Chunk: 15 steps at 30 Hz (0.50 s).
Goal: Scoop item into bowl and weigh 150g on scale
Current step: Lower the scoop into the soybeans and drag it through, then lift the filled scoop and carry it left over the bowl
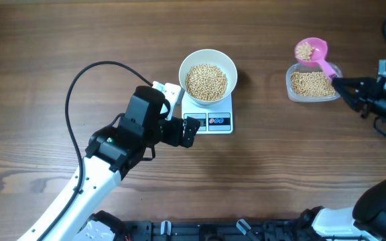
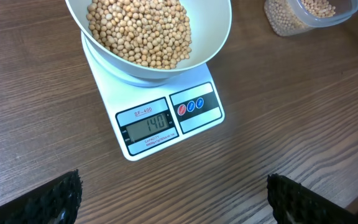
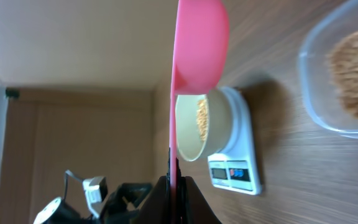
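Nearest my left wrist camera, the left fingers (image 2: 55,199) sit at the bottom corners of the view, black and ribbed, spread wide apart with nothing but the brown wooden table (image 2: 303,112) between them. Just beyond them is the small flat white square kitchen scale (image 2: 166,124), its grey display facing me and showing what looks like 140, with the dark button panel beside it. On its platform stands the round plain white bowl (image 2: 219,37), partly filled with small round pale-tan beans (image 2: 138,31). From overhead I see those fingers held just beside the scale's front left corner. Well off to the right side of the table lies a clear rounded-rectangular plastic tub (image 1: 292,86) with more beans in it. My right fingers (image 1: 348,88) are clamped together on the handle of a pink plastic scoop (image 1: 311,50); the handle runs across the tub, and the scoop's cup, partly filled with beans, is at the tub's far left corner. I cannot tell whether the cup touches the tub. On the right wrist camera the scoop shows edge-on, with the bowl and scale beyond it.
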Tool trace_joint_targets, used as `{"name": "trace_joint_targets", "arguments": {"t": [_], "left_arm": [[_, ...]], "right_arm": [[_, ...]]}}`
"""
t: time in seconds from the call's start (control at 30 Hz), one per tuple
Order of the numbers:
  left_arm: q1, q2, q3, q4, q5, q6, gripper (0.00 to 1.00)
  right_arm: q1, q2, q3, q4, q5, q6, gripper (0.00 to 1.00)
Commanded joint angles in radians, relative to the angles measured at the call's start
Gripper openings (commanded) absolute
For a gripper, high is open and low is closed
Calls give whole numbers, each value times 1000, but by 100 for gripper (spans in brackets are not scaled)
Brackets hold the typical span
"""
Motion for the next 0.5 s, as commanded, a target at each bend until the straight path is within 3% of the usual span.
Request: {"name": "trace_joint_targets", "arguments": {"t": [0.0, 0.17, 0.47], "left_arm": [[-4, 2, -1, 0, -6, 19, 100], [-4, 2, -1, 0, -6, 19, 100], [-4, 2, -1, 0, -6, 19, 100]], "right_arm": [[94, 14, -8, 0, -76, -3, 4], [231, 14, -8, 42, -75, 8, 4], [453, 14, -8, 310, 56, 227, 4]]}}
